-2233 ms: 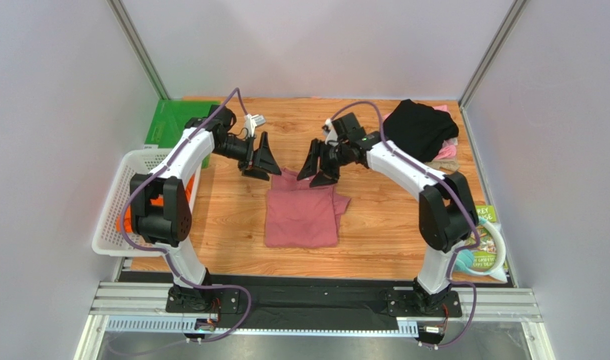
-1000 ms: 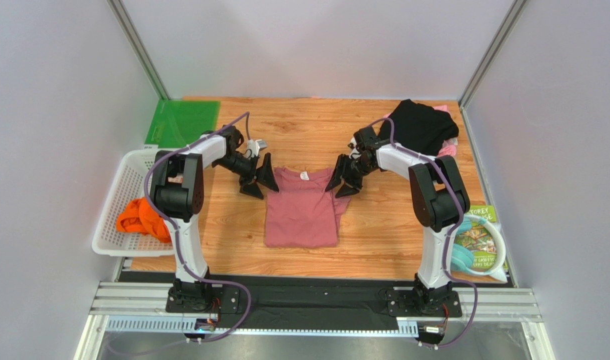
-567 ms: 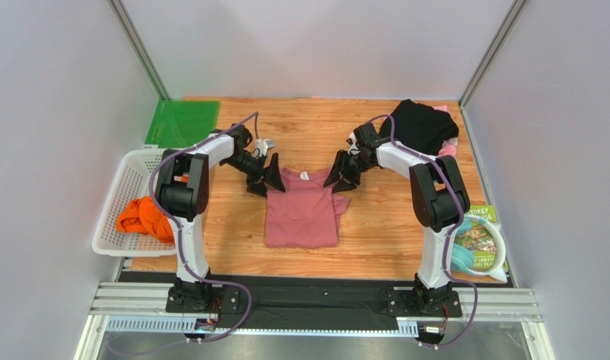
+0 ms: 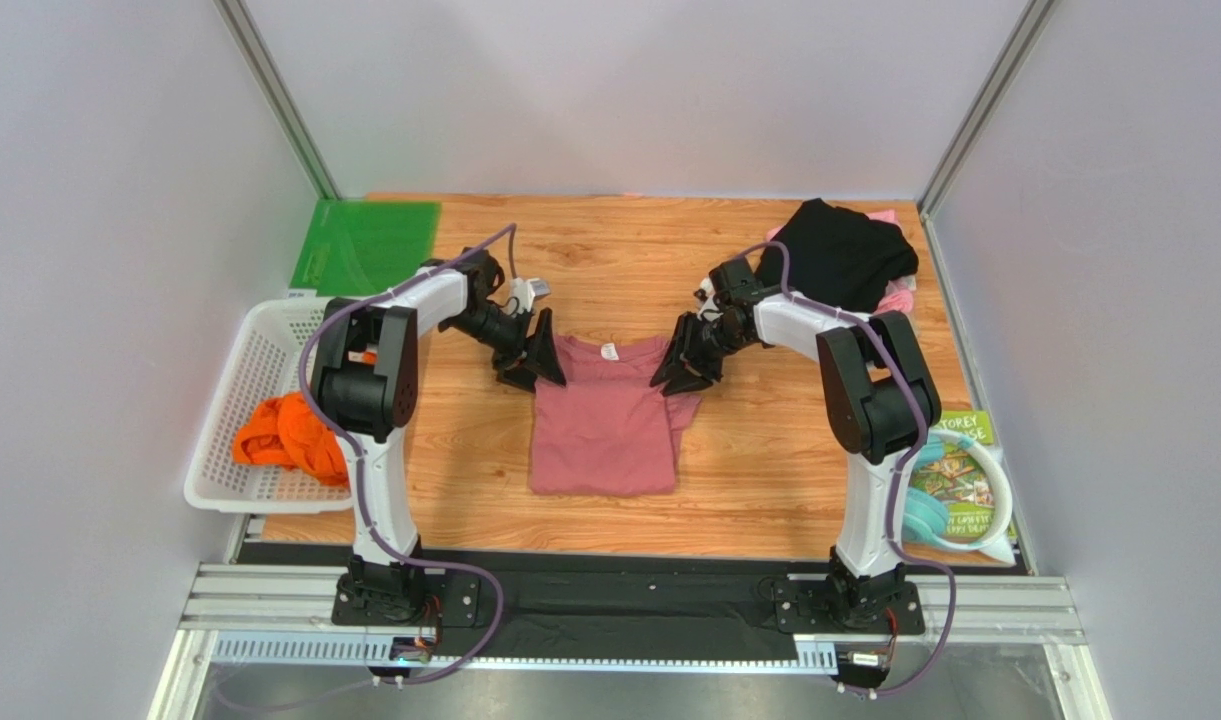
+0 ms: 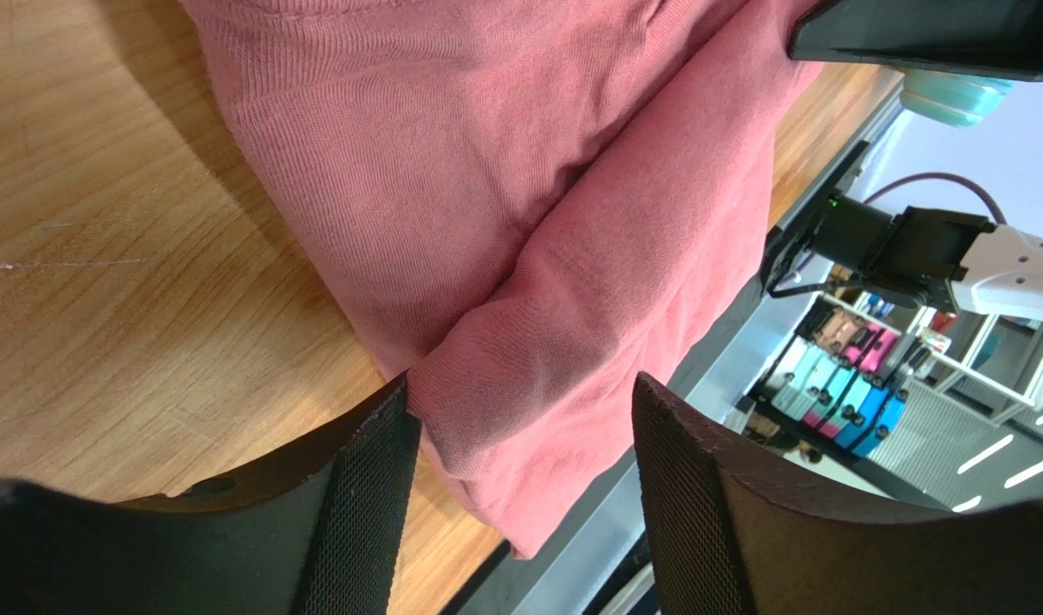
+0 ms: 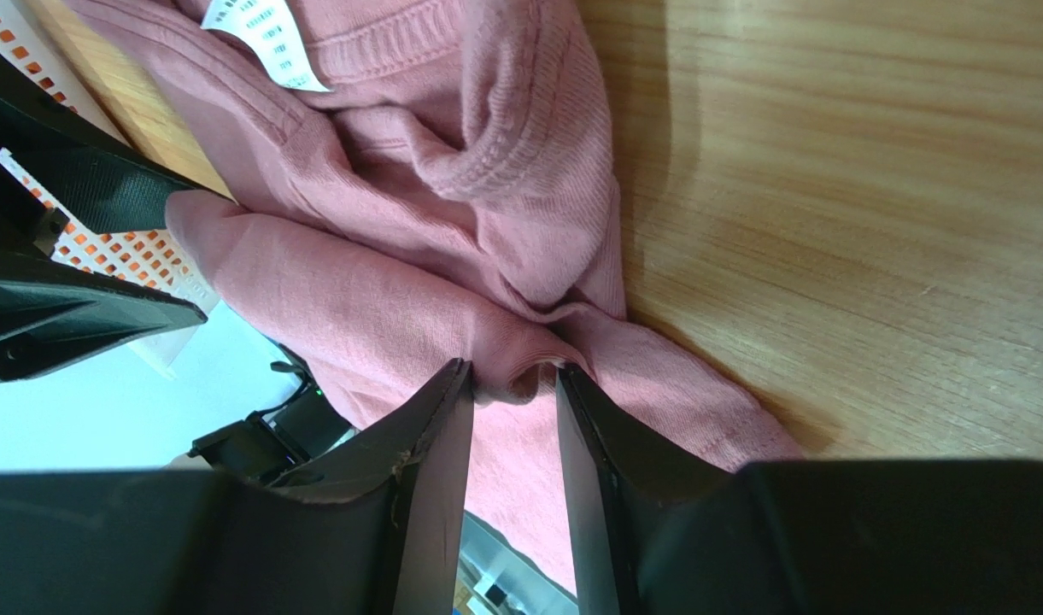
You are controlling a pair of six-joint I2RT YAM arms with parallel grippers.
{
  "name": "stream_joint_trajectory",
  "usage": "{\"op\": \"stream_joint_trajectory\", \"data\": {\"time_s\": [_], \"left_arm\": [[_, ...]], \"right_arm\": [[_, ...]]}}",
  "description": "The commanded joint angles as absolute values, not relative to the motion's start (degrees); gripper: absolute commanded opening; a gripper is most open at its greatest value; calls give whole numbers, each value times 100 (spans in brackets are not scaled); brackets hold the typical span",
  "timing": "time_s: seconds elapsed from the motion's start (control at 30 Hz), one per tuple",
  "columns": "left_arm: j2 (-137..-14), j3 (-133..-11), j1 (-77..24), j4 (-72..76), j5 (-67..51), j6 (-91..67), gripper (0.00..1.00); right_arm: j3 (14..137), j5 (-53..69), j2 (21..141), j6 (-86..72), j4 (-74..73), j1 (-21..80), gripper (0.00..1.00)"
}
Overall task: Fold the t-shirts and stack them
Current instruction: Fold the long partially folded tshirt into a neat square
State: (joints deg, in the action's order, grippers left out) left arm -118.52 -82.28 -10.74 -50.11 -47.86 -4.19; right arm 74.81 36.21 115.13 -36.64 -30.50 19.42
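Observation:
The dusty-rose t-shirt lies folded mid-table, its white neck label at the far edge. My left gripper sits low at its far left corner. In the left wrist view the gripper is open, with the shirt's folded edge lying between the jaws. My right gripper is at the far right corner. Its jaws stand narrow but still open, a raised fold of the rose shirt between the tips. A black t-shirt lies on a pale pink one at the back right.
The white mesh basket at the left edge holds an orange t-shirt. A green board lies at the back left. A printed packet rests by the right arm's base. Walls enclose the table on three sides.
Both arms have dropped from above the shirt to its two far corners. Both pairs of jaws have narrowed, the right pair more, now straddling a fold of cloth.

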Motion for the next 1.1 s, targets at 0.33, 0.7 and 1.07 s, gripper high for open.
{"op": "stream_joint_trajectory", "data": {"time_s": [0.33, 0.7, 1.07], "left_arm": [[-11909, -8341, -1081, -5027, -4887, -299, 65], [-12050, -8411, -1081, -5027, -4992, -290, 37], [-11962, -8508, -1081, -5159, -5045, -272, 26]], "right_arm": [[7989, 3630, 11593, -3490, -3146, 1890, 35], [8139, 3691, 11821, -3375, -3217, 1863, 32], [7902, 3683, 11558, -3401, -3067, 1863, 0]]}}
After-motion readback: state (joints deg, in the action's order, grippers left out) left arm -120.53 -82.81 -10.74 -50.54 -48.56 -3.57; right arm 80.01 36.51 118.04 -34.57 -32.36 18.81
